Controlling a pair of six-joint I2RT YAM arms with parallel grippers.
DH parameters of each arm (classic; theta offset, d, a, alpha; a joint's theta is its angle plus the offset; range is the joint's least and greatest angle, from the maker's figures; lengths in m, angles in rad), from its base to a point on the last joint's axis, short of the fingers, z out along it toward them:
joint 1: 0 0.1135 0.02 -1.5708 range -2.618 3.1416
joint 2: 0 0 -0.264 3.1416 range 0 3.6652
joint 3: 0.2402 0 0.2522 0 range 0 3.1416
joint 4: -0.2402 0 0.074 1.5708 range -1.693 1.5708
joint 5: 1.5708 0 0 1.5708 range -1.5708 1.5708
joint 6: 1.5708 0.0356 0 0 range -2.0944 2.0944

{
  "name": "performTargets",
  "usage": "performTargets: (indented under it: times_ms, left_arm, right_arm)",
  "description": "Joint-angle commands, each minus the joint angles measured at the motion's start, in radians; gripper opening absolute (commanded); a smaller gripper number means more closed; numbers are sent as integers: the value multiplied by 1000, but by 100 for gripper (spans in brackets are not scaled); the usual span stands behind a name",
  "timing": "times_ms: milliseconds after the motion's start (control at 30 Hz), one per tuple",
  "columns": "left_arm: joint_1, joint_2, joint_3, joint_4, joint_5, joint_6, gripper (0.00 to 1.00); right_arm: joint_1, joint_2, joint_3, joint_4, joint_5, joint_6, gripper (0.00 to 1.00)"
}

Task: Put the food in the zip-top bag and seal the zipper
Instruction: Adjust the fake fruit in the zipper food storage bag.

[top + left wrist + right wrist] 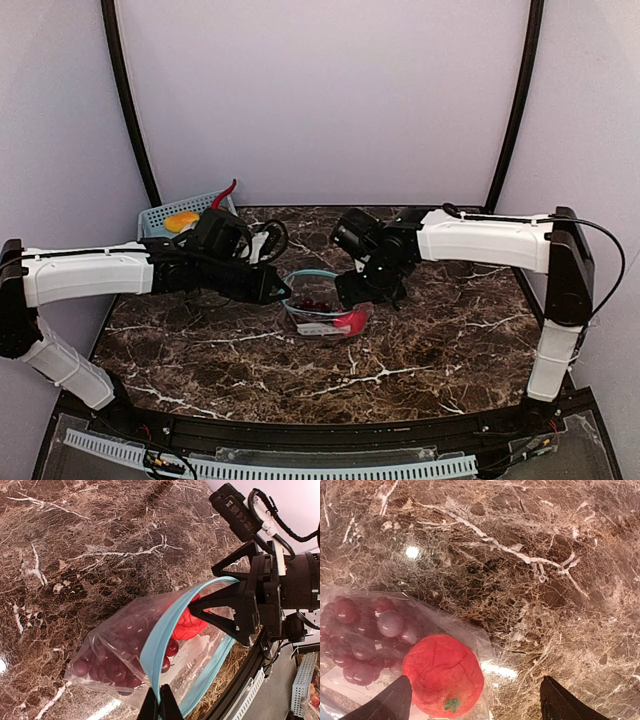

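Underneath everything, a dark brown marble worktop [430, 350] veined in white. Mid-worktop, between the two arms, a clear, roughly square plastic zip-top bag [115, 630], closed end resting on the stone, mouth lifted and gaping into a loop. At the far left corner, well apart from the bag, a blue mesh basket [158, 216] holding a yellow oblong piece [181, 221].

Left pincer [160, 705]: clamped tight on the light teal-blue zipper strip [159, 640], holding one lip of the mouth up. Right pincer [475, 700]: spread wide, gripping nothing, poised at the mouth with a red round toy fruit [442, 675] below and between its fingers. Deep toward the closed end, a dark purple grape bunch [365, 640]. Beside it and nearer the mouth, the red fruit, apparently within the plastic.

Judged to be mid-loading: two pieces in, the yellow one not yet, the brown oval piece nowhere made out. Next move likely calls for raising the open right pincer clear of the lip without snagging it, then reaching to the basket, with the left grip kept firm to hold the loop open.

Mouth facing up and toward the right arm. Zipper's long axis roughly across, from the left pincer toward the right arm's side.
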Motion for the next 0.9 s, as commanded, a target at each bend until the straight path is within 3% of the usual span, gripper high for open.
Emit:
performTargets:
  times_ms: [0, 333, 633, 867]
  left_arm:
    - [0, -46, 0, -14, -12, 10, 1]
    - [0, -51, 14, -23, -8, 10, 1]
    - [0, -54, 20, -27, -16, 5, 1]
    - [0, -51, 22, -26, -12, 2, 1]
  right_arm:
    - [-9, 53, -33, -20, 7, 16, 87]
    - [-20, 55, -81, 23, -8, 20, 87]
    - [-19, -173, -88, 86, -113, 5, 93]
    - [-9, -268, -162, 89, -127, 63, 88]
